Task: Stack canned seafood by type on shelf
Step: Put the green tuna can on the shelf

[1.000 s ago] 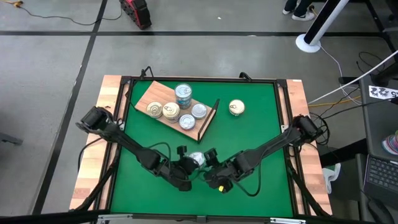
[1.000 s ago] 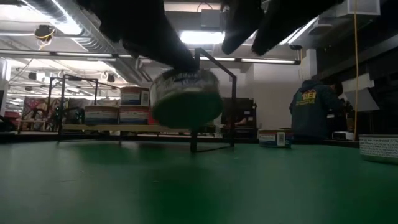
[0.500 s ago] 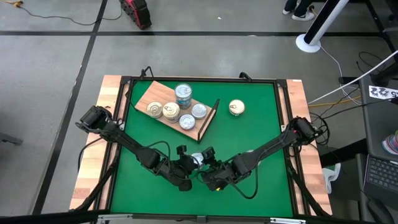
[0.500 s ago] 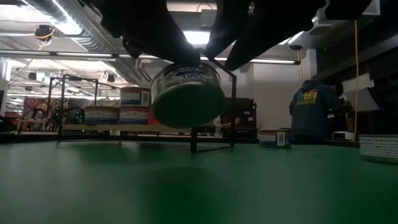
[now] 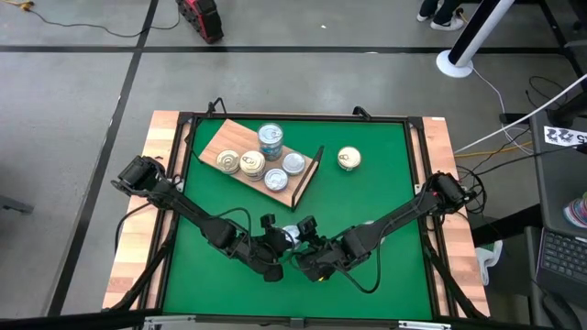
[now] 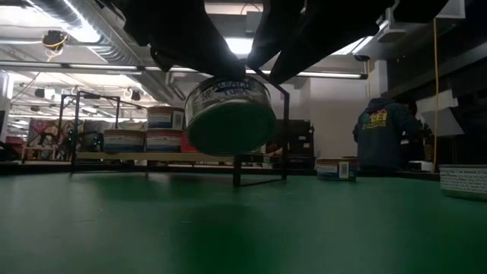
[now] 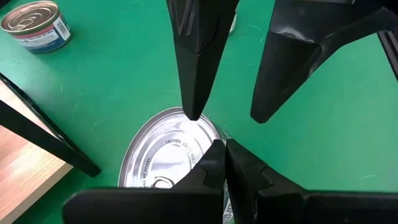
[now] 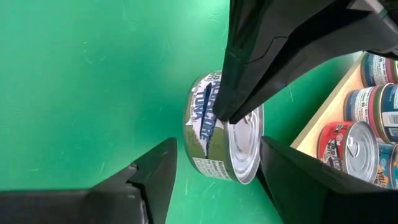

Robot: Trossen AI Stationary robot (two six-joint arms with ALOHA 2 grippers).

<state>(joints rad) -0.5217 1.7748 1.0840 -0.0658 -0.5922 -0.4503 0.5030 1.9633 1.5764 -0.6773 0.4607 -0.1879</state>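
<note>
A round tin with a silver top (image 7: 163,163) and a blue-and-green side label (image 8: 205,124) hangs tilted above the green mat, near its front middle (image 6: 230,114). My left gripper (image 7: 224,160) is shut on it. My right gripper (image 8: 217,146) is open, one finger (image 7: 193,74) on each side of the tin, with a gap to it. The shelf (image 5: 216,140), a light wooden board with a black wire end, lies at the far left and carries several tins (image 5: 270,139). One more tin (image 5: 348,159) stands on the mat to its right. My left gripper pinches the tin's top rim (image 8: 231,113) between its two shut fingers, one over the side label and one over the silver lid. The fingers slant down from the table's left. The tin is lifted clear of the mat and tilted, its bottom toward the near edge.
The black wire frame (image 5: 308,174) stands at the shelf's right end. Bare green mat (image 5: 385,202) lies to the right and near the front. A person (image 6: 380,137) stands in the room behind the table.
My right gripper has moved slightly toward the table's left and tipped further down, bringing its open fingers round the tin. The tin has stayed lifted in my left gripper.
</note>
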